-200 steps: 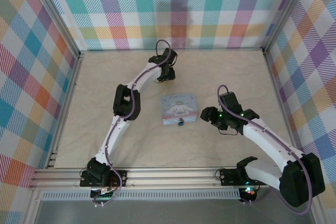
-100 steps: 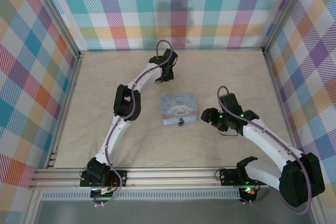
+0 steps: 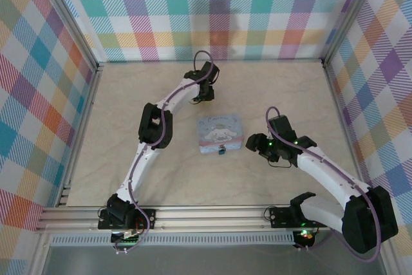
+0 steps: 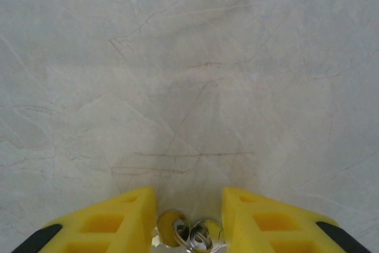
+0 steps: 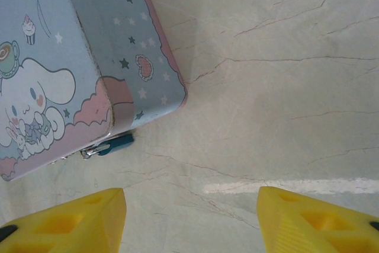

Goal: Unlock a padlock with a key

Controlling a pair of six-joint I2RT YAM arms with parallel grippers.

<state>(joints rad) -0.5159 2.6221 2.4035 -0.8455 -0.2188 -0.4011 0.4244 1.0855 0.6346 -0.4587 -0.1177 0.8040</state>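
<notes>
The left gripper (image 4: 188,197) has its fingers a little apart, with the key (image 4: 177,232) and its rings between them. Nobody can tell if it pinches them, so the key could slip out. The right gripper (image 5: 190,197) is partly open, near the padlock (image 5: 115,143) by the tin (image 5: 71,57).

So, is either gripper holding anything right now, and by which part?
Right gripper: open, nothing held. Left gripper: small silvery metal rings sit between its yellow fingers, but whether they are pinched cannot be told.
</notes>
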